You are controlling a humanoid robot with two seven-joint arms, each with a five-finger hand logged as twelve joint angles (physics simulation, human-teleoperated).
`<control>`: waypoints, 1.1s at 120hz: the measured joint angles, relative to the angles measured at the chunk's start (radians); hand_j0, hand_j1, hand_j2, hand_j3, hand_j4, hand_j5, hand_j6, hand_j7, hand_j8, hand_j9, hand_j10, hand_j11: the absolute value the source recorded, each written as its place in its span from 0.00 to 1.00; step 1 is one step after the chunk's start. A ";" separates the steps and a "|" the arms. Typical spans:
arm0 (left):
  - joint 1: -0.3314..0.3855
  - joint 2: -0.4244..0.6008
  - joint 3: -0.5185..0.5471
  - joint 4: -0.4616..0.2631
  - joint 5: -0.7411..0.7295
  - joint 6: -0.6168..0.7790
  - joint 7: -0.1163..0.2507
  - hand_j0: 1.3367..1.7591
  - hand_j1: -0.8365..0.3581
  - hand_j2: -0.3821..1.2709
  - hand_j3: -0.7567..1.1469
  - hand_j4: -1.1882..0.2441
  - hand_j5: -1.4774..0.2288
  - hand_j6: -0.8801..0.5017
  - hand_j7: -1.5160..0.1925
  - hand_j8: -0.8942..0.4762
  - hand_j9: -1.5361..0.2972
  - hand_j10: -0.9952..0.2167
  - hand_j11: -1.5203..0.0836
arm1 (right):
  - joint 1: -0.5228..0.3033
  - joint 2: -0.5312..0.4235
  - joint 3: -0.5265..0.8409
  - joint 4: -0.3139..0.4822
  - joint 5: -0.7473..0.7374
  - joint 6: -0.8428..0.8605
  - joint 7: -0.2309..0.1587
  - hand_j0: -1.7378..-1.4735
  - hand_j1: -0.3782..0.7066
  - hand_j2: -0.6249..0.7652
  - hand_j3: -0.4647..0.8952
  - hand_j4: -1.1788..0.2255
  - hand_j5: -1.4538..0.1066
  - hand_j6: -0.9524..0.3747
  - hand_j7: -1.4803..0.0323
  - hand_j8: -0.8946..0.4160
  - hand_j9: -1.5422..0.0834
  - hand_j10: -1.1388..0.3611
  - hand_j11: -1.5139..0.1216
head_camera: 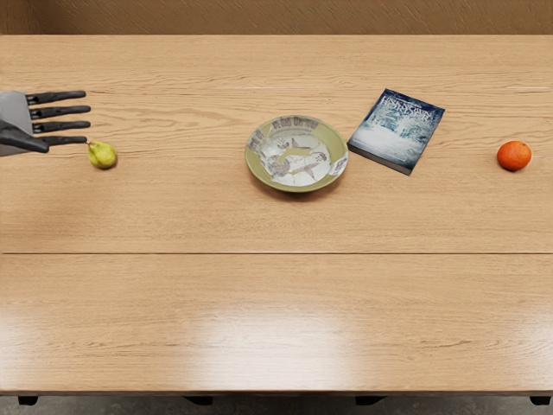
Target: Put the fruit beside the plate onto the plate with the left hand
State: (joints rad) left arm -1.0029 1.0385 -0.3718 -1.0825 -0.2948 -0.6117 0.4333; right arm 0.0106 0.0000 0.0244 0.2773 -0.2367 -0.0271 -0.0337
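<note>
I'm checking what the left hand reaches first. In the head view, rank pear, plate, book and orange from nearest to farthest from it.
1. pear: far left, just beyond the left hand and its spread fingers.
2. plate: table centre.
3. book: right of the plate.
4. orange: far right.

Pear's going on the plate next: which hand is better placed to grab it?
Left. The left hand, fingers spread, is right beside the pear, holding nothing; the right arm is out of view.
</note>
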 joint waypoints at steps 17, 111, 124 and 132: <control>-0.092 -0.053 0.001 0.001 0.063 0.000 0.018 0.76 0.98 0.23 0.40 0.82 0.86 0.63 0.88 0.65 0.83 0.82 0.94 | 0.001 0.000 0.000 0.000 -0.001 -0.001 0.000 0.30 0.03 0.45 0.34 0.84 0.93 0.72 0.98 0.68 0.95 0.76 0.93; -0.146 -0.492 0.151 -0.053 1.557 0.594 0.124 0.76 0.96 0.24 0.40 0.80 0.84 0.61 0.86 0.62 0.81 0.79 0.92 | 0.000 0.000 0.000 -0.001 -0.001 -0.002 0.000 0.30 0.03 0.45 0.34 0.84 0.93 0.72 0.98 0.68 0.95 0.76 0.93; -0.140 -0.527 0.245 0.042 1.594 0.697 0.121 0.76 0.96 0.24 0.40 0.80 0.84 0.61 0.86 0.63 0.82 0.79 0.92 | 0.000 0.000 0.000 0.000 -0.001 -0.002 0.000 0.30 0.03 0.45 0.34 0.84 0.93 0.72 0.98 0.68 0.95 0.76 0.93; -0.102 -0.549 0.273 0.076 1.600 0.723 0.120 0.76 0.97 0.24 0.40 0.81 0.84 0.61 0.87 0.63 0.82 0.79 0.93 | 0.000 0.000 0.000 0.000 -0.001 -0.002 0.000 0.30 0.03 0.45 0.34 0.84 0.93 0.72 0.98 0.68 0.95 0.76 0.93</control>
State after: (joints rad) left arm -1.1047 0.4898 -0.0987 -1.0066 1.3056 0.1111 0.5533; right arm 0.0110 0.0000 0.0244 0.2772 -0.2377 -0.0291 -0.0337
